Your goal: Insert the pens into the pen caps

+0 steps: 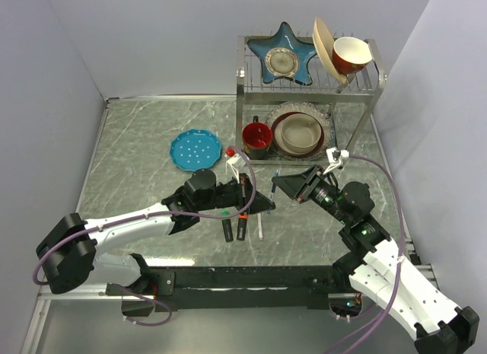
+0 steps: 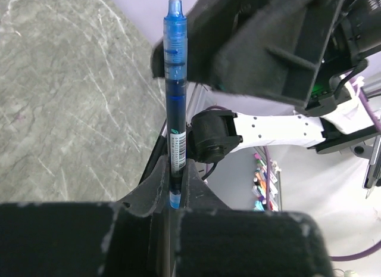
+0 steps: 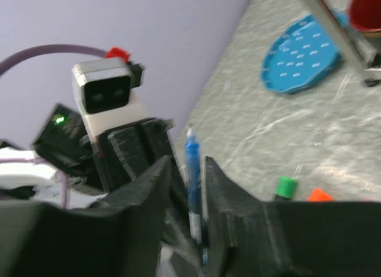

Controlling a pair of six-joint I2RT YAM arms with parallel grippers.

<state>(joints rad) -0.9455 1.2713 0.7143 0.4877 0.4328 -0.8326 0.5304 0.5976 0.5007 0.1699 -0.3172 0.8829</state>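
The left gripper [image 2: 175,184] is pressed together on the thin blue pen [image 2: 175,80]. It pinches the pen near one end, so the barrel and tip stick straight out past its fingertips. That free length runs in front of the fingers of the right gripper [image 3: 187,170]. The right gripper's jaws stand slightly spread, with a narrow gap between them. A green cap [image 3: 287,186] and an orange cap [image 3: 319,195] show on the desk [image 3: 268,134], just beyond the right gripper's fingers.
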